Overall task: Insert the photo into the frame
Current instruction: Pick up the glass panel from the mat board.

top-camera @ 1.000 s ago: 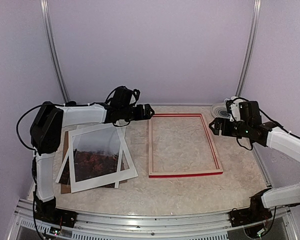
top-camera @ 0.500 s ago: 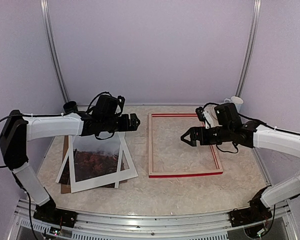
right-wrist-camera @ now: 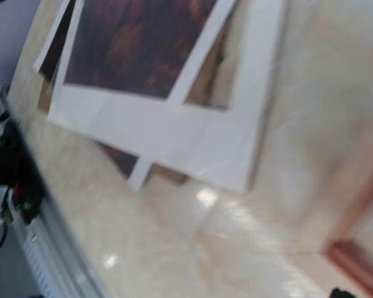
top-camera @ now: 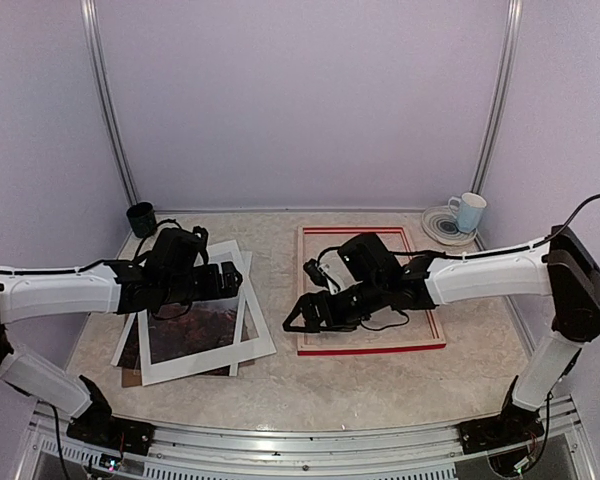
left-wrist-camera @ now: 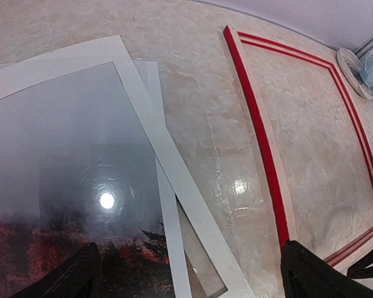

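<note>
The photo (top-camera: 195,325), grey sky above dark red trees, lies at the left under a white window mat (top-camera: 255,345). The red frame (top-camera: 370,349) lies flat right of centre, its opening showing the table. My left gripper (top-camera: 235,280) hovers open over the mat's far right edge. In the left wrist view its fingertips (left-wrist-camera: 81,276) stand wide apart over the photo (left-wrist-camera: 62,186) and mat (left-wrist-camera: 168,155), with the frame (left-wrist-camera: 261,136) to the right. My right gripper (top-camera: 292,318) is open over the frame's near left corner. The blurred right wrist view shows the photo (right-wrist-camera: 143,43) and mat (right-wrist-camera: 193,149).
A brown backing board (top-camera: 130,375) pokes out under the stack. A dark cup (top-camera: 140,218) stands at the back left. A pale blue mug (top-camera: 468,212) on a saucer (top-camera: 442,228) stands at the back right. A metal rail (top-camera: 280,440) runs along the near edge.
The right arm swept left across the frame, from the right edge to its near left corner. The left gripper drew back and leftward to above the mat. Both stayed open.
</note>
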Action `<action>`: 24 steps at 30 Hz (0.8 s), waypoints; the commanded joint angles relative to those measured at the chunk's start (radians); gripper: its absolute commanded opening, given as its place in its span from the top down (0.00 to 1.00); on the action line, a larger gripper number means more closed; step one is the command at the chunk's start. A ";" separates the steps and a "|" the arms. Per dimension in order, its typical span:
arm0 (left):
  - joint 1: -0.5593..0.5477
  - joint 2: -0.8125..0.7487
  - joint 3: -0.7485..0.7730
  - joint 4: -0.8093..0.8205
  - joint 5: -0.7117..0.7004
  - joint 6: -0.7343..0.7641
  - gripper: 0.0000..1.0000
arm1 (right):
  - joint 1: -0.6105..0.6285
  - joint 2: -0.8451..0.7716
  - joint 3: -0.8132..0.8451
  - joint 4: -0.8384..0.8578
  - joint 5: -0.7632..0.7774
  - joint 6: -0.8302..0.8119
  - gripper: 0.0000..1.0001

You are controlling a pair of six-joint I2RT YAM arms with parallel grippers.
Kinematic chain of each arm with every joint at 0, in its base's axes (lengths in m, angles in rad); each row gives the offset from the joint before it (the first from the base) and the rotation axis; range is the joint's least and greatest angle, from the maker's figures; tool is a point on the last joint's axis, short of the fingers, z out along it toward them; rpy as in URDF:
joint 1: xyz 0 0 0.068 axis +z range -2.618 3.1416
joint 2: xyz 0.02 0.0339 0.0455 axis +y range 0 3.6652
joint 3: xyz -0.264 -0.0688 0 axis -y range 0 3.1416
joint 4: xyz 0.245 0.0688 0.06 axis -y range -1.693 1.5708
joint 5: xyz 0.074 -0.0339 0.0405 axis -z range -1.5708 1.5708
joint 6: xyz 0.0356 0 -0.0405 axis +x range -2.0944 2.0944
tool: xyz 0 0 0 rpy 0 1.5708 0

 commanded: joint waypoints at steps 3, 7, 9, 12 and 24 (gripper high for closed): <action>0.003 -0.073 -0.113 0.035 -0.033 -0.051 0.01 | 0.066 0.126 0.102 0.008 -0.084 0.096 0.01; 0.003 -0.076 -0.165 0.082 -0.033 -0.066 0.01 | 0.084 0.178 0.149 -0.028 -0.099 0.120 0.01; 0.002 -0.065 -0.178 0.099 -0.030 -0.069 0.01 | 0.093 0.195 0.152 -0.016 -0.124 0.143 0.01; 0.001 -0.043 -0.195 0.119 -0.029 -0.069 0.01 | 0.112 0.221 0.166 -0.029 -0.139 0.163 0.01; 0.002 -0.027 -0.263 0.196 -0.008 -0.078 0.01 | 0.155 0.308 0.217 -0.038 -0.169 0.254 0.01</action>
